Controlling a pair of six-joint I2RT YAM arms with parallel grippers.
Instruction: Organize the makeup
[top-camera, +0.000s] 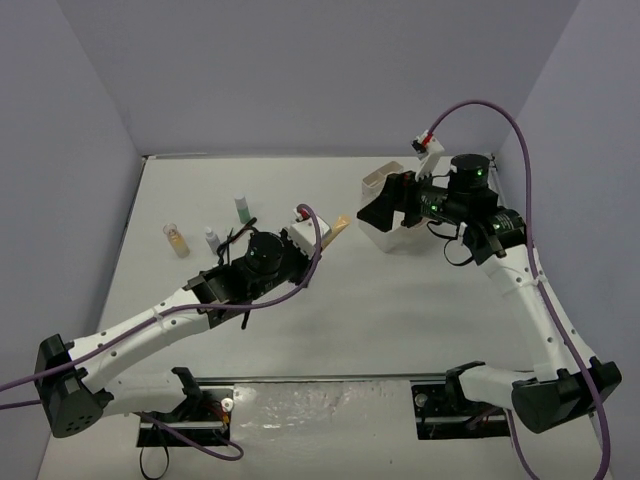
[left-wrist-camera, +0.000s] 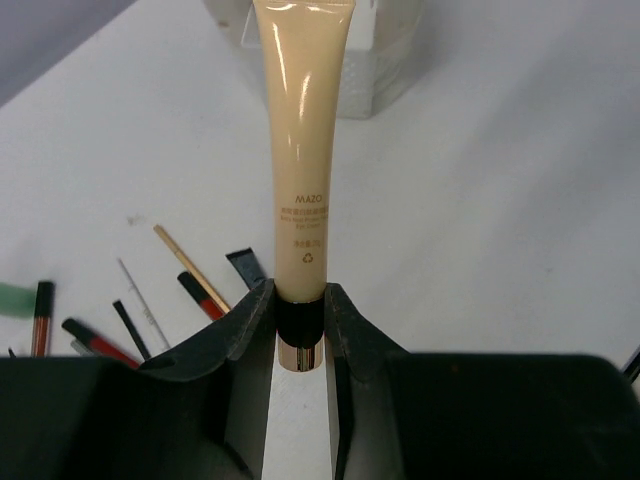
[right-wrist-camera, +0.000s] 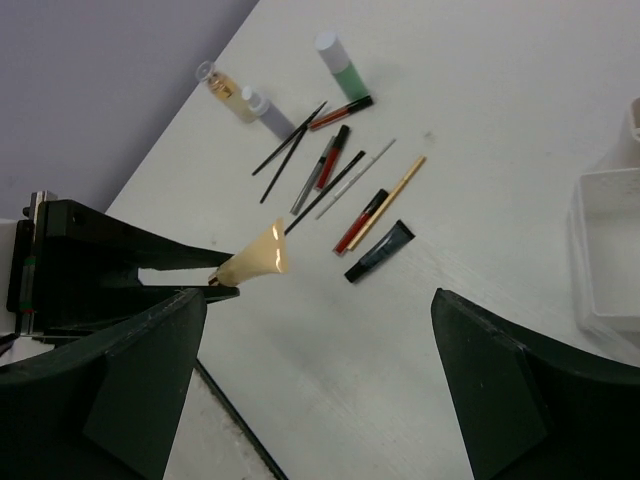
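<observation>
My left gripper (left-wrist-camera: 299, 310) is shut on the black neck of a tan makeup tube (left-wrist-camera: 303, 130), which points away from it toward the white box (left-wrist-camera: 390, 70). From above, the tube (top-camera: 338, 228) hangs over the middle of the table. My right gripper (top-camera: 385, 212) stands open in front of the white box (top-camera: 378, 184), holding nothing. In the right wrist view the tan tube (right-wrist-camera: 258, 262) hangs above the table. On the table lie a black tube (right-wrist-camera: 380, 251) and several thin pencils and brushes (right-wrist-camera: 330, 170), with a green bottle (right-wrist-camera: 340, 68), a grey bottle (right-wrist-camera: 265, 108) and an amber bottle (right-wrist-camera: 225, 85) beyond them.
The white compartment box (right-wrist-camera: 610, 240) sits at the back right, partly hidden by my right gripper in the top view. The bottles (top-camera: 211, 238) stand at the left of the table, behind my left arm. Grey walls close the table in on three sides.
</observation>
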